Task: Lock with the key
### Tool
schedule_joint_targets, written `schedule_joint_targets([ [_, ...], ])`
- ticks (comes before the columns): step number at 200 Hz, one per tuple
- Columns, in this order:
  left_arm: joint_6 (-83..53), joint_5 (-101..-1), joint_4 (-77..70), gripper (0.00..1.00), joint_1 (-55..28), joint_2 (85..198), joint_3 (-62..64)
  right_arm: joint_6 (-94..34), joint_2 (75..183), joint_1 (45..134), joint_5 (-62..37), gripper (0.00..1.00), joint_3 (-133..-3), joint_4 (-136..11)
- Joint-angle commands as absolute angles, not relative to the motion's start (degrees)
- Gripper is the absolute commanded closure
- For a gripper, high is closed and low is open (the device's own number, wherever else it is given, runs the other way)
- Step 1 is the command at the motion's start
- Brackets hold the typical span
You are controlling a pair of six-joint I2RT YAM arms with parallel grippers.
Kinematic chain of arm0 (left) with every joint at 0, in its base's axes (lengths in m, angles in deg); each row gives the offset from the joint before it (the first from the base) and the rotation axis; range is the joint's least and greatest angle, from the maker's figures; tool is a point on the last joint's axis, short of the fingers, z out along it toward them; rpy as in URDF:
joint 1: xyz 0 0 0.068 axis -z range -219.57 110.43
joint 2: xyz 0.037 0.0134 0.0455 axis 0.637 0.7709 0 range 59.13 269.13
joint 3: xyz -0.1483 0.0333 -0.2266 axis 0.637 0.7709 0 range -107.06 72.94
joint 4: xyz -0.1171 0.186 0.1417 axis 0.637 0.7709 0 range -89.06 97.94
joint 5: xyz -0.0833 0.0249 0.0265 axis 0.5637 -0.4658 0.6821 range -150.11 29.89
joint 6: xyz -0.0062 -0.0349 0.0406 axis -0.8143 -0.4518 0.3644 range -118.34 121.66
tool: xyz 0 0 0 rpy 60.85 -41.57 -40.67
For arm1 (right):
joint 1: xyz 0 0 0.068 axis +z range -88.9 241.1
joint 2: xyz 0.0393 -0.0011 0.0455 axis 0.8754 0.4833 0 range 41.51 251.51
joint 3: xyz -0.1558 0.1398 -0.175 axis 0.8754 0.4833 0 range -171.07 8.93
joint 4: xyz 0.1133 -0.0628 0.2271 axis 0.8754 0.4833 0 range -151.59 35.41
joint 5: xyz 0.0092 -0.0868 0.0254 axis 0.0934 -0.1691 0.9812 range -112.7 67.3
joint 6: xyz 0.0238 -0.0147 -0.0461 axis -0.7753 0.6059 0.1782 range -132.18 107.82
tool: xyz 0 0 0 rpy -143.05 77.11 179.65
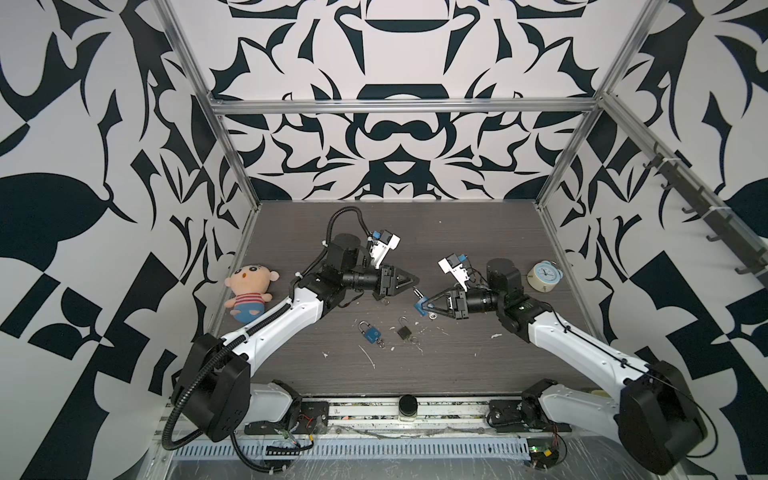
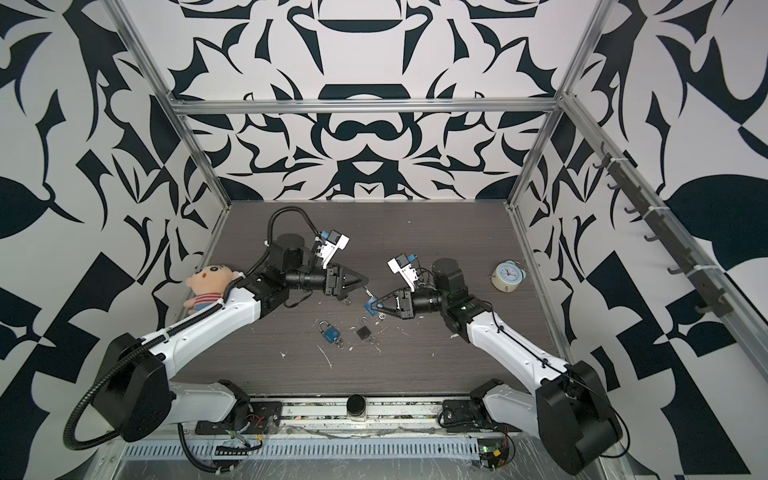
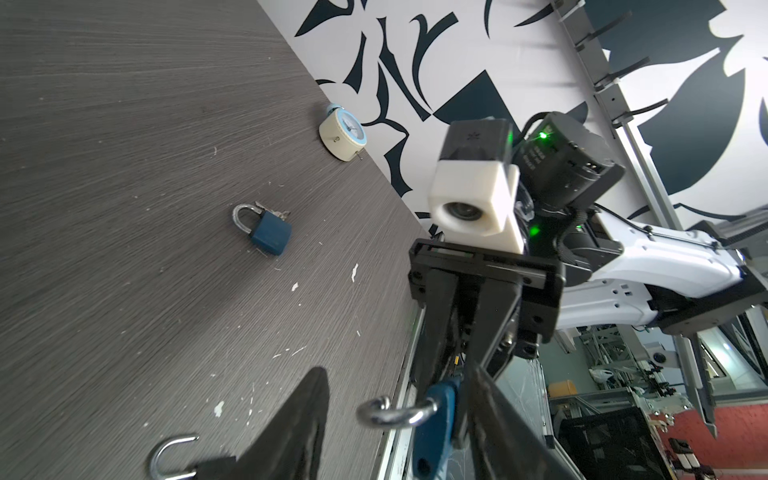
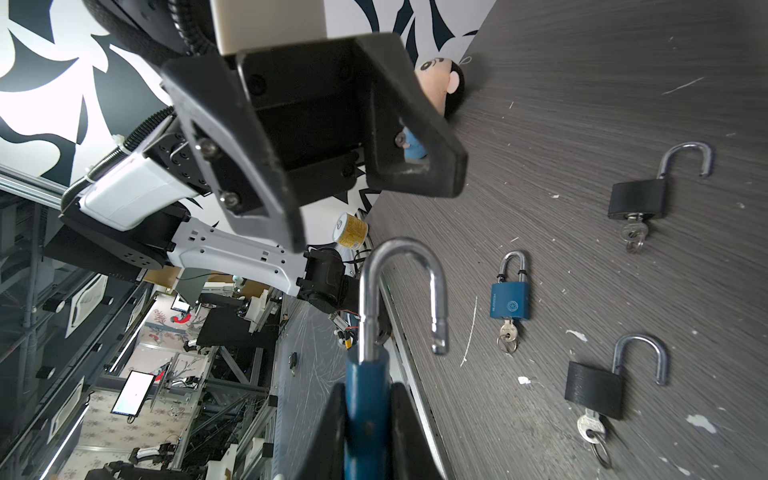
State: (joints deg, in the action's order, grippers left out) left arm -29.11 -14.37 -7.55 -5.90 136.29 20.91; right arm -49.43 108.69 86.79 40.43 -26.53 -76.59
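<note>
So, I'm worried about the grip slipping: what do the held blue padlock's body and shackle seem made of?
On the blue padlock, the body seems to be metal under a smooth satin blue coating, evenly coloured; a plastic cover is possible. Its shackle looks like bare polished steel: silvery, with bright reflections.

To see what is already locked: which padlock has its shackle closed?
The blue padlock lying on the table. The black padlocks beside it and the held blue padlock in the right claw all have open shackles.
</note>
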Motion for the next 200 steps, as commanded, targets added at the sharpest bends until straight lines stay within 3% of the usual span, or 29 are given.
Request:
schedule_joint_targets([
  [1,-31.1,-10.0,-13.7,0.44,-5.9,137.8,22.1,-51.6,109.5,86.8,43.1,1.00,-27.5,-82.4],
  [99,-31.5,-7.6,-14.7,0.47,-6.0,140.2,23.6,-54.7,110.9,86.8,43.1,1.00,-29.1,-85.2],
  [200,-29.1,-8.7,-11.2,0.60,-7.9,135.6,26.8,-56.9,114.7,86.8,42.5,1.00,-30.4,-86.9],
])
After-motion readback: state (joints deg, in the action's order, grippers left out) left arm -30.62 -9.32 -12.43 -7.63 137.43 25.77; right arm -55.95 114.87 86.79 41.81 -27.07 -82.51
